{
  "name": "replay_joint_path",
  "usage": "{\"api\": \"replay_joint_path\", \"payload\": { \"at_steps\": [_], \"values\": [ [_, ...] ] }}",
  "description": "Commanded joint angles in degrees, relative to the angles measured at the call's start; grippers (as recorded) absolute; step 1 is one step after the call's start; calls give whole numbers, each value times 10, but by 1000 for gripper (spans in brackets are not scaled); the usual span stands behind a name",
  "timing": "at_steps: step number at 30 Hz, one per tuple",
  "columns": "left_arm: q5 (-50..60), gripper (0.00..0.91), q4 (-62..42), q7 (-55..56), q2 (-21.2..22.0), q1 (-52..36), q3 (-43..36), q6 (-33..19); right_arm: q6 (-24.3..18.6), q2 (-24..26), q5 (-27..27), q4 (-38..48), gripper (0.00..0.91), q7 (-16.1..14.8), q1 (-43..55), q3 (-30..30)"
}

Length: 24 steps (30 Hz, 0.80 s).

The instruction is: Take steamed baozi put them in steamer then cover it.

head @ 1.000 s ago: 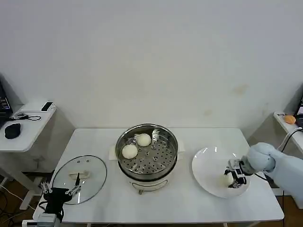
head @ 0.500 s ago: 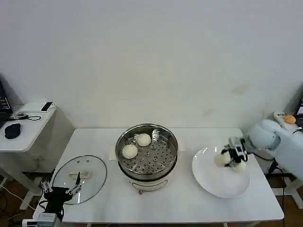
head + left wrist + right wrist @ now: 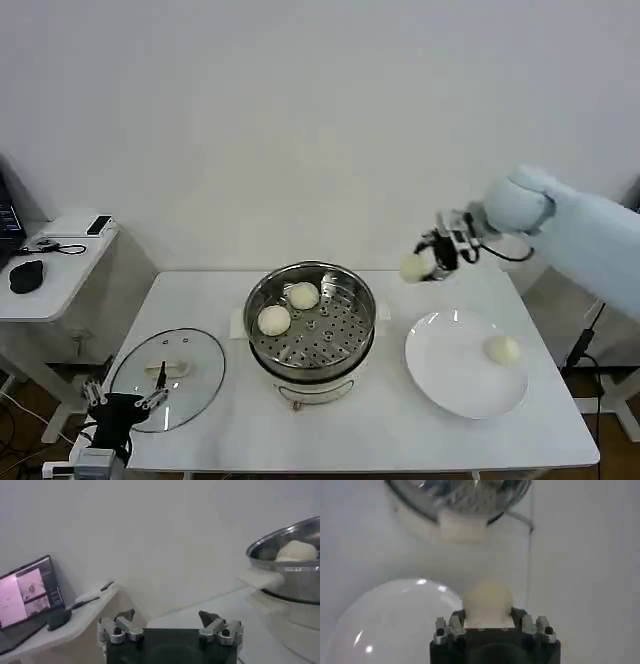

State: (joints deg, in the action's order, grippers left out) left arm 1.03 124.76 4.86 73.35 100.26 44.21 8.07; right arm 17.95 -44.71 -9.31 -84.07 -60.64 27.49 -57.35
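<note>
The steel steamer (image 3: 362, 300) stands mid-table on its whitish base, with two off-white baozi (image 3: 303, 296) (image 3: 273, 320) on its perforated floor. My right gripper (image 3: 425, 262) is raised high between the steamer and the white plate (image 3: 450, 380), shut on a third baozi (image 3: 412, 267) (image 3: 487, 600). A fourth baozi (image 3: 502, 349) lies on the plate's right side. The glass cover (image 3: 195, 380) with its cream handle (image 3: 168, 368) rests flat at the table's left. My left gripper (image 3: 125, 403) (image 3: 170, 622) is parked open at the cover's near edge, holding nothing.
A side desk (image 3: 60, 262) with a mouse and small devices stands far left; a laptop (image 3: 30, 592) sits on it. The steamer's rim (image 3: 285, 537) appears close by in the left wrist view. Another shelf with an orange object (image 3: 612, 252) is at the far right.
My right gripper closed on a baozi on the plate, lifted it, and carried it up and leftward toward the steamer. One baozi stays on the plate. The left arm is still.
</note>
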Motion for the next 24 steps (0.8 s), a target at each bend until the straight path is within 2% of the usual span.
{"api": "replay_joint_path", "payload": {
  "at_steps": [1, 6, 11, 24],
  "values": [
    [-1, 907, 6, 0, 1, 2, 6, 0, -12, -147, -37, 13, 635, 1, 66, -49],
    [-2, 907, 5, 0, 6, 2, 14, 1, -19, -205, -29, 1, 635, -1, 29, -60],
    [-4, 907, 1, 1, 10, 5, 21, 0, -34, -238, -7, 4, 635, -7, 0, -82],
    [-12, 907, 0, 2, 16, 13, 34, -1, -98, -236, 52, -11, 635, -39, -16, -111]
  ]
}}
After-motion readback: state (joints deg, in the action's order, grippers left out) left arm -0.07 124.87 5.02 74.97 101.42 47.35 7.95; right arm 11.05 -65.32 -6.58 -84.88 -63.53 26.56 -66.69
